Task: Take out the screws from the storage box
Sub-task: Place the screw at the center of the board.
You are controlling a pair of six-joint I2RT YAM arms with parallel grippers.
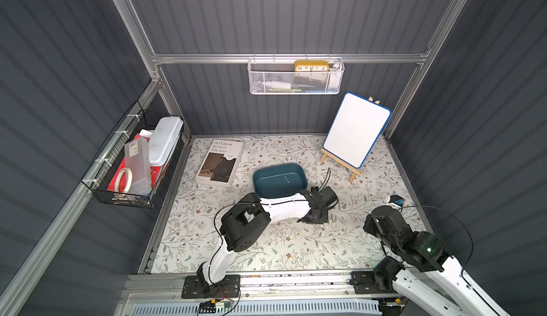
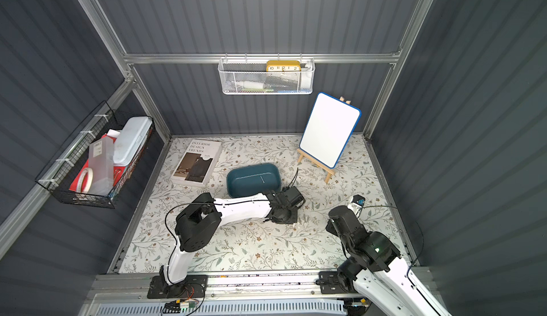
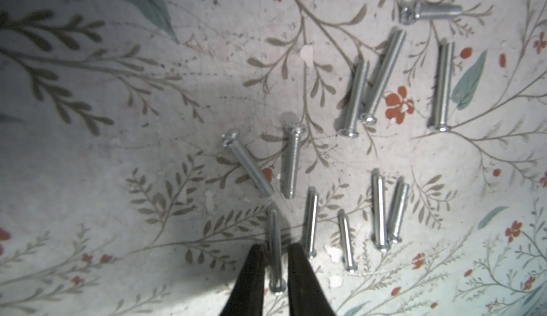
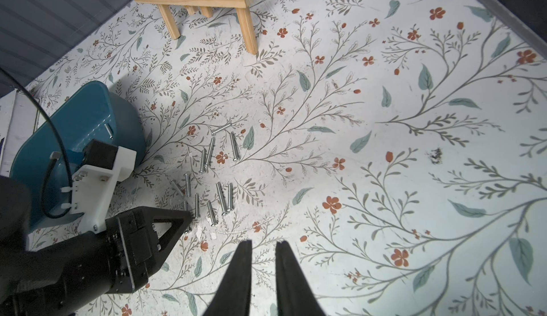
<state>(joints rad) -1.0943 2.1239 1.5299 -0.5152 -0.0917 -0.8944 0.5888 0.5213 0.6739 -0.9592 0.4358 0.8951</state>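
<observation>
A book (image 1: 220,163) lies left of centre, a whiteboard (image 1: 356,129) on an easel (image 1: 324,157) at right, a mesh basket (image 1: 272,83) with a yellow clock (image 1: 311,66) above, and a black wire basket (image 1: 127,200) far left.

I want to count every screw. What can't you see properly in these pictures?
Table screws: too small to count in both top views.
Box: in the right wrist view the left arm covers much of its inside.
Left claw: the left wrist view cannot settle whether it pinches the screw it straddles.
White basket: in both top views the mesh blurs what lies inside.
</observation>
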